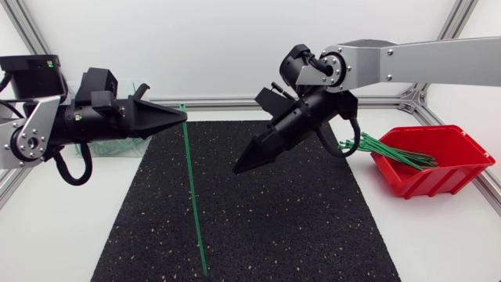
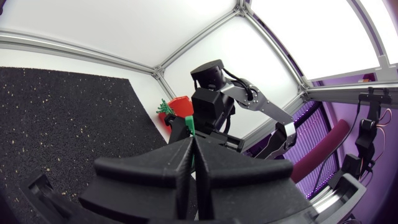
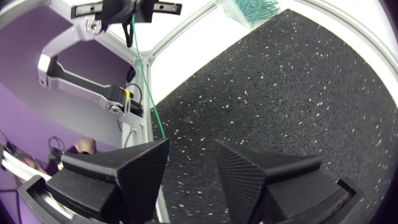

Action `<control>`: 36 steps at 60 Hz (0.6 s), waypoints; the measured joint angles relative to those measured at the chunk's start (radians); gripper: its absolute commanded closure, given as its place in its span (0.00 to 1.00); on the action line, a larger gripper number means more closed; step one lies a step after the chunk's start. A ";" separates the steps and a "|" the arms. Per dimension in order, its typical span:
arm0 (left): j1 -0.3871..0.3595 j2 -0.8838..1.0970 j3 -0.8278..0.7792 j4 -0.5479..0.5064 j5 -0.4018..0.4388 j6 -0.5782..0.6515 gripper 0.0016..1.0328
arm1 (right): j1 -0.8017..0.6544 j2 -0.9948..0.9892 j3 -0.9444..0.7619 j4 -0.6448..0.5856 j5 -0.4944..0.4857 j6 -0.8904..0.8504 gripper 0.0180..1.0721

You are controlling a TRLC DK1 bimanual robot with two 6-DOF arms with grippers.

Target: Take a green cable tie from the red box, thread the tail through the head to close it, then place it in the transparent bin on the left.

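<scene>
**Head view.** Found the left claw (image 1: 182, 117) clamped on the upper end of one green cable tie (image 1: 194, 200), above the back-left part of the black mat (image 1: 297, 227). Tail seen running toward the front edge of the bench (image 1: 47, 227), not looped; contact with the mat not determinable. Found the right claw (image 1: 239, 167) over mid-mat, near the tie and apart from it. Noted the red box (image 1: 438, 182) at the right edge, with more ties inside, and the transparent bin (image 1: 117, 146) at back-left, just behind the left claw.

**Left wrist view.** Confirmed fingers pressed together, with the tie's green end (image 2: 190, 126) poking out past the tips.

**Right wrist view.** Confirmed fingers spread with nothing between them. Tie (image 3: 155, 118) seen hanging ahead, off to one side.

**Risks, as judged.**
- Long free tail likely to sway or flex away from a pinch.
- Narrow hold at the left claw prone to twisting or slipping under pull.
- Tip-to-tip threading liable to knock the claws together.

**Room.** Ample open mat toward the front and right. Tight at back-left beside the bin.
</scene>
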 measured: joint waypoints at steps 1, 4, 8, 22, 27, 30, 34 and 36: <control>0.000 0.014 0.006 0.000 0.000 -0.002 0.97 | 0.008 -0.005 -0.014 0.027 0.024 -0.021 0.42; 0.000 0.036 0.016 -0.001 0.005 -0.003 0.97 | 0.029 -0.025 -0.055 0.088 0.085 -0.058 0.39; 0.000 0.063 0.030 -0.004 0.007 -0.005 0.97 | 0.059 -0.054 -0.098 0.117 0.148 -0.117 0.34; 0.000 0.136 0.076 -0.026 0.019 -0.006 0.97 | 0.157 -0.140 -0.197 0.260 0.360 -0.329 0.22; 0.000 0.146 0.086 -0.031 0.021 -0.006 0.97 | 0.192 -0.166 -0.245 0.335 0.458 -0.401 0.18; 0.000 0.150 0.092 -0.034 0.022 -0.006 0.97 | 0.218 -0.179 -0.271 0.353 0.495 -0.435 0.16; 0.000 0.161 0.103 -0.035 0.023 -0.006 0.97 | 0.254 -0.194 -0.302 0.373 0.539 -0.472 0.14; 0.000 0.167 0.108 -0.038 0.023 -0.006 0.97 | 0.272 -0.199 -0.314 0.385 0.562 -0.488 0.13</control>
